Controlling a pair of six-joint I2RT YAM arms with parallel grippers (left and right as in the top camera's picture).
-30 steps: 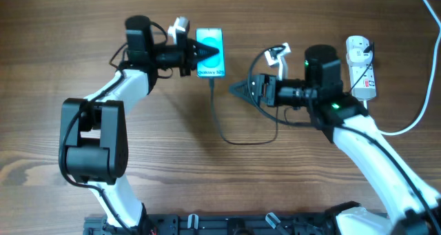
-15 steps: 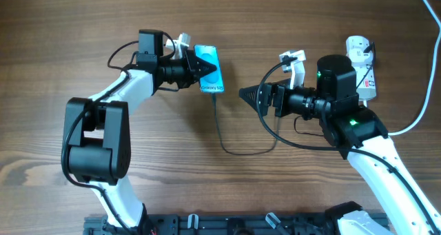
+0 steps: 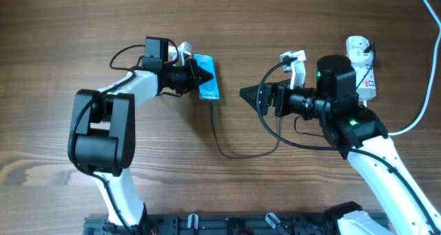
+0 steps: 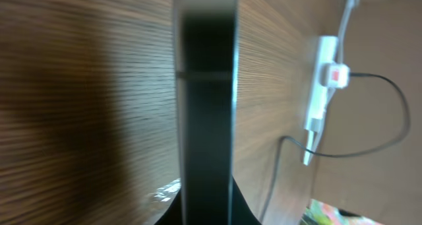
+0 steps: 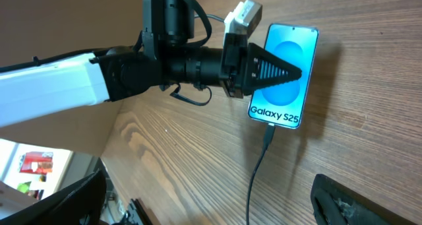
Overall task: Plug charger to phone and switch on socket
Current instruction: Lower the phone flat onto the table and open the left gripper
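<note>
Items counted on the single table point(image 3: 55, 42): robot arms, two, namely the left arm point(image 3: 131, 90) and the right arm point(image 3: 375, 149); hands, two, one per arm, namely the left hand point(image 3: 204, 76) and the right hand point(image 3: 244, 94); phone point(image 3: 212, 90), one; charger point(image 3: 213, 121), a thin black cable, one; socket point(image 3: 364, 73), a white power strip, one; pale cable runs point(image 3: 413, 123) at the right edge, two, though whether they join out of view cannot be told.

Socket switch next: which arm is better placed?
Right, probably: the socket lies beside the right arm, and the right pincer is open and empty. The left pincer is shut over the phone.
</note>
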